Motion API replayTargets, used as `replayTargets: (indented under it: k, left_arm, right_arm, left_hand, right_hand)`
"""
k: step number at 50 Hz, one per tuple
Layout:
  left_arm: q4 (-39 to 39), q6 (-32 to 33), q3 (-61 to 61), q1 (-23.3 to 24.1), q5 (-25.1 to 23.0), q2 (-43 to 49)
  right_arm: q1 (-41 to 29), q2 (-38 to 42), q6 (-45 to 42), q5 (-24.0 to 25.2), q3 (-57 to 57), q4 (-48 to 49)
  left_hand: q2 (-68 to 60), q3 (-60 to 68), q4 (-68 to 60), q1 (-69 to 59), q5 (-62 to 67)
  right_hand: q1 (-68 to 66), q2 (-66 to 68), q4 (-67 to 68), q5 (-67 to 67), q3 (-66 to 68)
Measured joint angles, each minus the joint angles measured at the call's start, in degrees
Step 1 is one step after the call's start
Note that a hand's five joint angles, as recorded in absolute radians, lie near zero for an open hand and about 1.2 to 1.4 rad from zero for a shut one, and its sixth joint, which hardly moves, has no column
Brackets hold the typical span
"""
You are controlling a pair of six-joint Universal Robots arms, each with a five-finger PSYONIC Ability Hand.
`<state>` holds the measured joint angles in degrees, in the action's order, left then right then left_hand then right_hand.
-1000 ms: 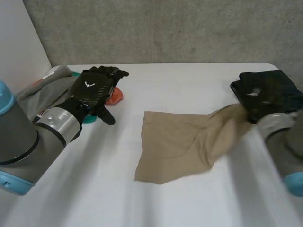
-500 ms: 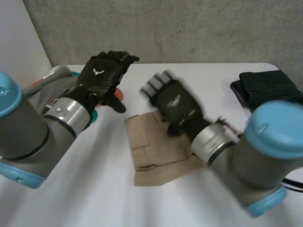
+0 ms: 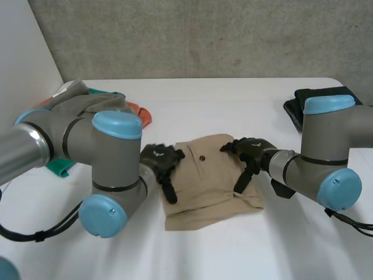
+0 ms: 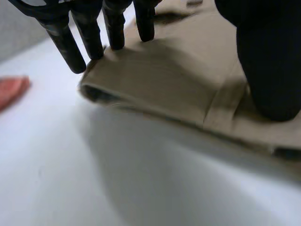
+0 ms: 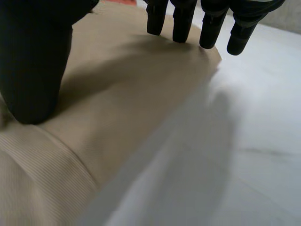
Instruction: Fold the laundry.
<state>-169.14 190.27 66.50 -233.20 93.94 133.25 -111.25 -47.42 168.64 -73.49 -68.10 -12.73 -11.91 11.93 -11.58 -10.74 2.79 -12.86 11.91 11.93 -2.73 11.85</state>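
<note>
A tan garment (image 3: 207, 181) lies folded in the middle of the white table (image 3: 233, 99). My left hand (image 3: 158, 160) rests open on its left edge, fingers straight. In the left wrist view those fingers (image 4: 113, 28) press down on the folded tan cloth (image 4: 178, 80), with the thumb flat on it beside them. On the garment's right edge lies my right hand (image 3: 252, 153), also open. The right wrist view has its fingers (image 5: 183, 21) at the far edge of the cloth (image 5: 122, 94) and the thumb pressing on it.
A pile of grey, orange and teal laundry (image 3: 76, 102) lies at the back left, behind my left arm. A dark folded garment (image 3: 317, 99) sits at the back right corner. A grey wall runs along the table's far edge.
My right hand swept the garment's right side over to the left and let go. Both hands came down onto the folded cloth, the left from the back left.
</note>
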Motion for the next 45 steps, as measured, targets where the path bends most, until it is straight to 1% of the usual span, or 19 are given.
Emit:
replayTargets:
  k: [2, 3, 6, 9, 14, 18, 19, 20, 22, 23, 25, 26, 27, 28, 30, 33, 37, 40, 45]
  left_arm:
    - [1.88, -0.07, 0.01, -0.6, -0.13, 0.0]
    - [3.26, -0.14, 0.42, -1.23, -0.99, -0.85]
    - [4.15, -0.23, 1.32, -1.94, -2.84, -2.97]
    - [3.63, -0.49, 2.67, -2.76, -5.58, -7.08]
    - [-1.91, -2.25, 5.45, -5.29, -11.15, -18.73]
    - [-4.83, -4.56, 6.62, -7.62, -16.25, -25.18]
    - [-5.13, -5.39, 6.79, -8.38, -18.5, -26.74]
    - [-5.18, -5.94, 6.89, -8.86, -20.1, -27.61]
    - [-4.44, -7.82, 7.11, -10.51, -26.63, -30.08]
    - [-3.98, -8.36, 7.16, -10.96, -28.86, -30.67]
    - [-1.83, -9.89, 7.39, -12.35, -36.79, -32.2]
    - [-1.41, -10.1, 7.44, -12.54, -38.13, -32.4]
    - [0.2, -10.71, 7.68, -13.17, -42.89, -33.03]
    - [1.38, -11.0, 7.93, -13.5, -46.04, -33.41]
    - [3.29, -11.24, 8.62, -13.82, -50.72, -34.06]
    - [5.15, -10.97, 10.17, -13.66, -55.04, -34.99]
    - [5.17, -10.0, 12.08, -12.77, -55.87, -35.9]
    - [4.06, -9.0, 13.85, -11.7, -54.68, -36.67]
    - [0.52, -7.9, 17.05, -10.0, -50.34, -37.99]
  right_arm:
    - [0.06, -0.13, -2.74, -1.42, 0.4, -0.83]
    - [0.02, -1.42, -5.75, -2.89, -0.04, -0.87]
    - [-0.14, -3.65, -8.98, -4.28, -1.19, -0.21]
    - [-1.06, -8.82, -12.76, -5.53, -4.95, 3.45]
    - [-5.52, -22.54, -19.45, -6.98, -19.35, 18.79]
    - [-9.02, -29.06, -23.35, -7.58, -29.82, 29.46]
    - [-9.39, -29.54, -23.7, -7.64, -30.85, 30.45]
    - [-10.62, -30.86, -24.68, -7.76, -34.34, 33.31]
    - [-12.5, -31.88, -25.65, -7.96, -39.32, 36.63]
    - [-13.1, -31.88, -25.78, -8.03, -40.83, 37.38]
    - [-14.61, -31.02, -25.5, -8.48, -44.61, 38.97]
    - [-14.83, -30.76, -25.35, -8.58, -45.11, 39.21]
    - [-15.41, -29.7, -24.69, -8.97, -46.54, 39.96]
    - [-15.84, -28.52, -23.9, -9.35, -47.51, 40.83]
    - [-16.36, -26.06, -22.37, -10.17, -48.6, 42.95]
    - [-16.65, -22.02, -20.56, -11.47, -48.8, 47.42]
    - [-16.64, -17.43, -20.16, -12.74, -47.31, 52.68]
    - [-16.54, -13.72, -20.92, -13.75, -45.06, 56.17]
    - [-16.4, -8.08, -22.77, -15.71, -39.5, 59.47]
  left_hand:
    - [0.76, -0.23, 0.0, 0.71, 0.0]
    - [2.02, -0.4, 0.0, 1.49, 0.0]
    - [2.14, -0.4, 0.0, 1.7, 0.0]
    - [2.14, -0.4, 0.0, 1.69, -0.01]
    - [2.14, -0.4, 0.0, 1.7, -0.01]
    - [2.14, -0.4, 0.0, 1.69, -0.01]
    - [2.14, -0.4, 0.0, 1.69, -0.01]
    - [2.14, -0.4, 0.0, 1.69, -0.01]
    - [2.14, -0.4, 0.0, 1.69, -0.01]
    - [2.14, -0.4, 0.0, 1.69, -0.01]
    - [2.14, -0.4, 0.0, 1.69, -0.01]
    - [2.14, -0.4, 0.0, 1.69, -0.01]
    - [2.14, -0.4, 0.0, 1.7, -0.01]
    - [2.14, -0.4, 0.0, 1.7, -0.01]
    - [2.14, -0.4, 0.0, 1.7, -0.01]
    - [2.14, -0.4, 0.0, 1.7, -0.01]
    - [2.14, -0.4, 0.0, 1.7, -0.01]
    - [2.14, -0.4, 0.0, 1.7, -0.01]
    - [2.14, -0.4, 0.0, 1.69, -0.01]
  right_hand:
    - [0.0, 0.0, 0.0, 0.0, 0.0]
    - [0.0, 0.0, 0.0, 0.0, 0.0]
    - [0.0, 0.0, 0.0, 0.0, 0.0]
    - [0.0, 0.0, 0.0, 0.01, 0.0]
    - [0.0, 0.0, 0.0, 0.01, 0.0]
    - [0.0, 0.0, 0.0, 0.0, 0.0]
    - [0.0, 0.0, 0.0, 0.0, 0.0]
    - [0.0, 0.0, 0.0, 0.01, 0.0]
    - [0.0, 0.0, 0.0, 0.01, 0.0]
    - [0.0, 0.0, 0.0, 0.01, 0.0]
    - [0.0, 0.0, 0.0, 0.0, 0.0]
    - [0.0, 0.0, 0.0, 0.0, 0.0]
    - [0.0, 0.0, 0.0, 0.0, 0.0]
    - [0.0, 0.0, 0.0, 0.0, 0.0]
    - [0.0, 0.0, 0.0, 0.01, 0.0]
    - [0.01, 0.0, 0.0, 0.01, 0.0]
    - [0.0, 0.0, 0.0, 0.01, 0.0]
    - [0.0, 0.0, 1.08, -0.62, 1.07]
    - [0.0, 0.13, 1.08, -0.15, 1.08]
